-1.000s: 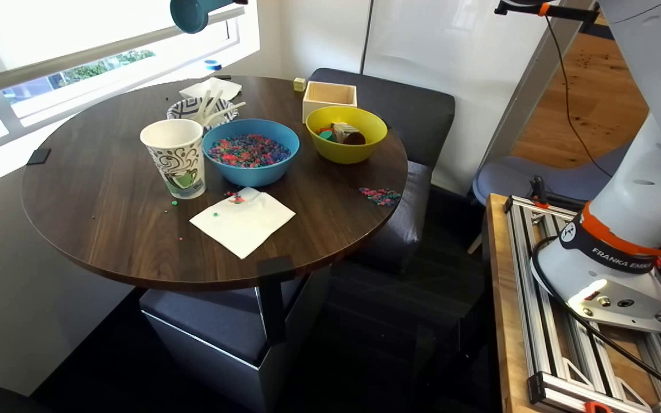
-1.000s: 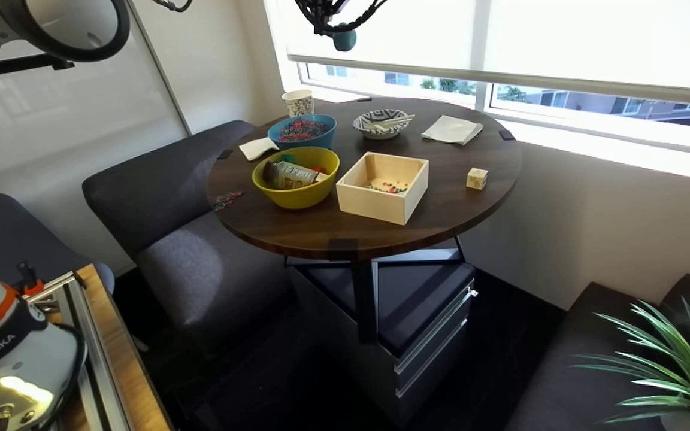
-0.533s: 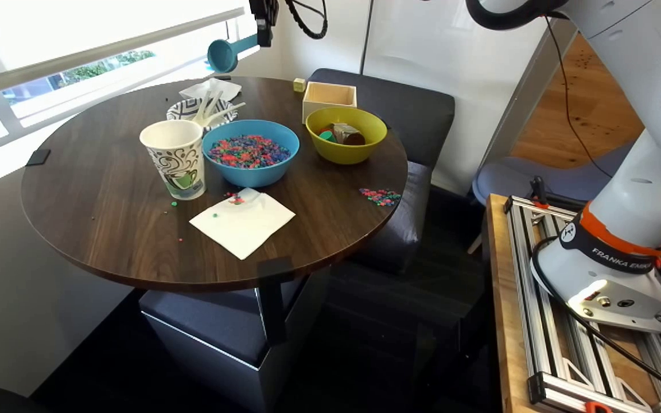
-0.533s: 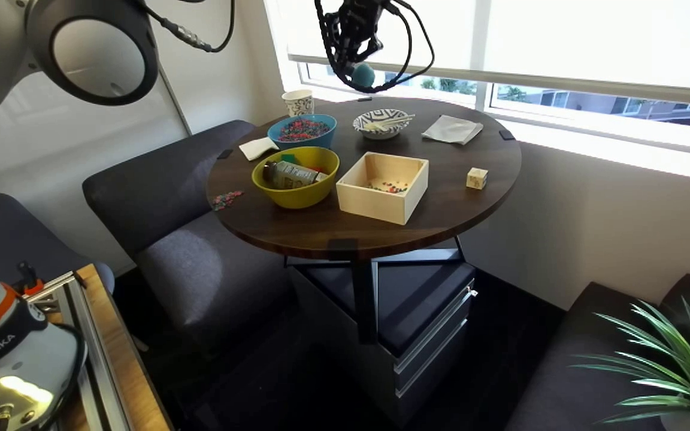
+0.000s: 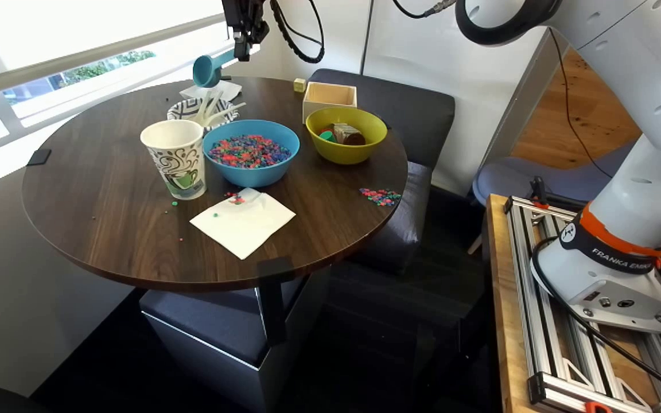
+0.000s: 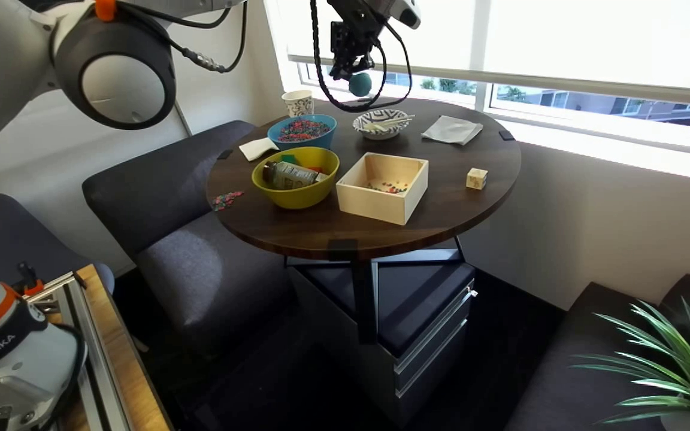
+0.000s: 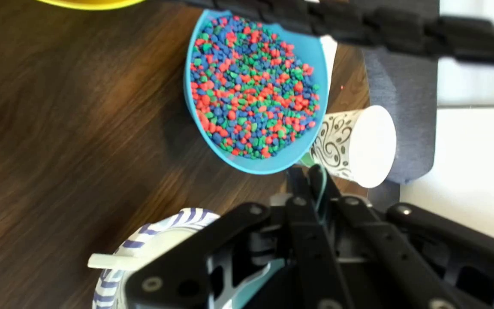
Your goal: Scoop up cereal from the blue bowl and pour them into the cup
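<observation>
1. A square white paper napkin (image 5: 247, 232) lies flat on the round dark wooden table (image 5: 124, 229), with a few small coloured crumbs (image 5: 237, 199) on it.
2. Beyond it, the tall, tapered off-white paper cup (image 5: 175, 163), printed with scrolls and green, stands upright.
3. Just beside the cup sits the shallow, round bright-blue bowl (image 5: 250, 177), and the heaped red, blue and green cereal (image 5: 249, 150) lies inside it.
4. Near that, a round yellow bowl (image 5: 346, 154) holds a labelled bottle (image 6: 291, 176) lying on its side.
5. Farther off, a white bowl with dark patterning (image 5: 180, 110) carries pale, slender utensils (image 5: 225, 113).
6. Above the table, the black gripper (image 5: 242, 51) is clenched on the handle of a round-headed teal scoop (image 5: 206, 71); the scoop's head is tipped sideways, apart from the cereal.
7. At the far edge stand an open light-wood box (image 5: 331, 94) and a small wooden cube (image 5: 299, 85).
</observation>
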Robot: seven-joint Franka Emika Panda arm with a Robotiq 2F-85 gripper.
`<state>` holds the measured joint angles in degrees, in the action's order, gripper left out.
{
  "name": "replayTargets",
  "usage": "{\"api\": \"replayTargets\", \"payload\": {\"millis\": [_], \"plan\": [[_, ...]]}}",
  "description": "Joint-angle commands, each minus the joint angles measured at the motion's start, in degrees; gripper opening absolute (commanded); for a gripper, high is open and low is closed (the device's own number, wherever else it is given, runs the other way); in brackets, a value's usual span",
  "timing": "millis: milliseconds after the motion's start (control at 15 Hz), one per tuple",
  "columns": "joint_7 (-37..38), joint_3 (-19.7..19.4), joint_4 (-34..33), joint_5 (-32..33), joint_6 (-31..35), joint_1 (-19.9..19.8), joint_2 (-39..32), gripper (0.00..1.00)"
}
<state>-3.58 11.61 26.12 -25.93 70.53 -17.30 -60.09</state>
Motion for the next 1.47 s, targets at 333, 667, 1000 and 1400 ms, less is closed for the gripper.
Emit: {"api": "replayTargets", "payload": {"millis": [333, 667, 1000, 1400], "plan": [[11.71, 0.64, -0.41, -0.96, 4.96, -0.33, -3.39, 0.02], [12.08, 0.7, -1.56, -0.65, 4.72, 0.78, -4.77, 0.02], [14.15, 0.89, -1.21, -0.66, 4.73, 1.25, -4.66, 0.44], [14.0, -3.7, -0.42, 6.45, 8.0, 4.31, -0.55, 0.9]]}}
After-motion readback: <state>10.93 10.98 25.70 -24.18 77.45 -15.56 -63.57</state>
